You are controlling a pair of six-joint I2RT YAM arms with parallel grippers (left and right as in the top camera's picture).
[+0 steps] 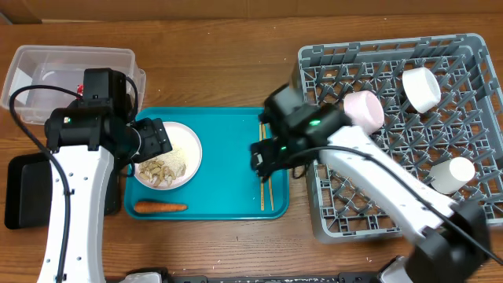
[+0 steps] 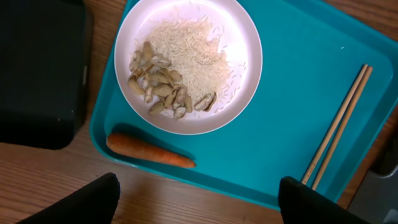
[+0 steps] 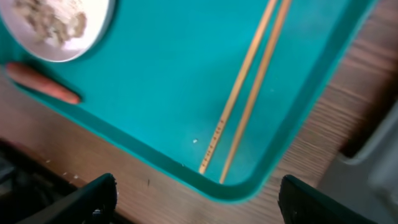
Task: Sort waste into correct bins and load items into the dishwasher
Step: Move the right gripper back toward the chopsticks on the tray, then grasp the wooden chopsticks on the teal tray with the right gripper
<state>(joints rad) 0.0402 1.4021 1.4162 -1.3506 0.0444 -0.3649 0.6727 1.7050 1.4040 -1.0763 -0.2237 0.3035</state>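
A round white plate (image 1: 187, 144) with white rice (image 2: 193, 53) and tan food scraps (image 2: 161, 90) sits on the teal tray (image 1: 228, 189). An orange carrot (image 1: 159, 207) lies at the tray's front left. Pale chopsticks (image 1: 266, 185) lie along its right side. My left gripper (image 2: 199, 202) is open and empty, above the plate's left edge. My right gripper (image 3: 199, 199) is open and empty, over the chopsticks. Two bowls (image 1: 364, 110) (image 1: 422, 89) and a cup (image 1: 452, 174) rest in the grey dish rack (image 1: 330, 220). The clear tub (image 1: 47, 67) holds a red-and-white wrapper, mostly hidden by my arm.
The black tray (image 1: 23, 192) lies at the left table edge, in front of the clear tub. The rack fills the right side. Bare wooden table shows along the front and back.
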